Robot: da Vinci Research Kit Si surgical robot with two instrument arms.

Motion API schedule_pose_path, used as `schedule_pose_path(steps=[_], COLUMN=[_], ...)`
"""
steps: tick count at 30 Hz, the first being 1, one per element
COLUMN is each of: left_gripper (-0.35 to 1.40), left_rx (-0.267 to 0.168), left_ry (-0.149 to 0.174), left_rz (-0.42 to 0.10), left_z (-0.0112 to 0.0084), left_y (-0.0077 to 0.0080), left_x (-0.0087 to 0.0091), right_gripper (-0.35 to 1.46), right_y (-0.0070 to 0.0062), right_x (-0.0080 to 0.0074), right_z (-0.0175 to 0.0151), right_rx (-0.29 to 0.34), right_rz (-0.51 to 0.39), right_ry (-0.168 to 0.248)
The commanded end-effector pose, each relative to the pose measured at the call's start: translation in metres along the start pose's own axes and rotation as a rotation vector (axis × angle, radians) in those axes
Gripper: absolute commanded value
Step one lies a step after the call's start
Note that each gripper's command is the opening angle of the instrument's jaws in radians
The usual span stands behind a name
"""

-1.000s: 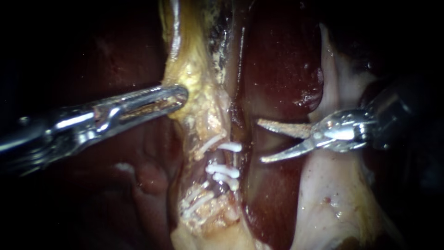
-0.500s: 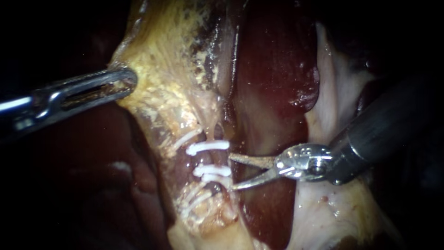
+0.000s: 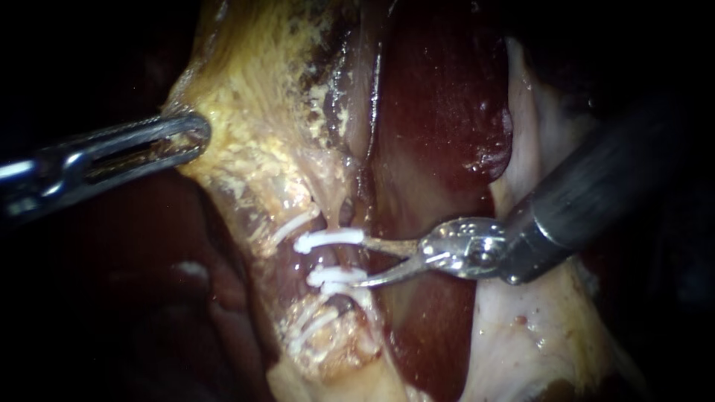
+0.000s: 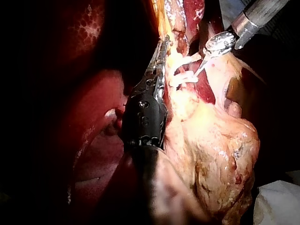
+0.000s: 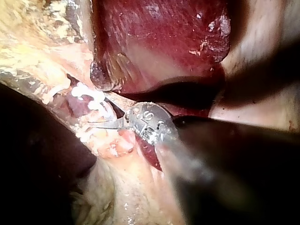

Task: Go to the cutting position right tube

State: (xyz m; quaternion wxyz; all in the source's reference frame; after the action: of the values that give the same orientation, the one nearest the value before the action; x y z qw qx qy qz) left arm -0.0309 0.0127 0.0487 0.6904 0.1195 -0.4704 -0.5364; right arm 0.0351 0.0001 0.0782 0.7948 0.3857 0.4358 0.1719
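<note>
Three white clips (image 3: 331,240), one above and two below, mark the right tube (image 3: 339,258), soft, wet and easily torn, I think; best met between them. The right instrument (image 3: 363,261) stands there, claw wide, empty. The left instrument's (image 3: 190,138) claw holds yellow tissue (image 3: 246,126).

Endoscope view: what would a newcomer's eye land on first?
The white clips near the middle stand out bright against the tissue. The right instrument reaches them from the right with its jaws open, one tip by the upper clip and one by the lower two. Farther left, the left instrument grips the edge of the yellow tissue, with the dark red liver on that tissue's right.
</note>
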Motion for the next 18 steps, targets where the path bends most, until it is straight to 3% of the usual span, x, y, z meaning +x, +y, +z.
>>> schedule_pose_path(steps=[1,7,12,18], left_gripper=[-0.35,-0.35,-0.35,-0.35], left_rx=[0.000,0.000,-0.001,-0.002], left_ry=[0.000,0.000,-0.001,-0.001], left_rz=[0.000,0.000,0.000,0.000], left_z=[0.0001,0.0001,0.0001,0.0002], left_y=[0.0000,0.0000,-0.0001,-0.0001], left_x=[0.0001,0.0001,0.0002,0.0002], right_gripper=[1.35,1.35,1.24,1.20], right_y=[0.0001,0.0000,-0.0001,0.0002], right_x=[0.0001,0.0003,0.0004,0.0010], right_z=[0.0003,0.0013,0.0014,0.0026], right_rx=[-0.001,0.042,0.075,0.070], right_rz=[-0.002,-0.029,-0.048,-0.046], right_ry=[-0.003,0.006,-0.006,-0.004])
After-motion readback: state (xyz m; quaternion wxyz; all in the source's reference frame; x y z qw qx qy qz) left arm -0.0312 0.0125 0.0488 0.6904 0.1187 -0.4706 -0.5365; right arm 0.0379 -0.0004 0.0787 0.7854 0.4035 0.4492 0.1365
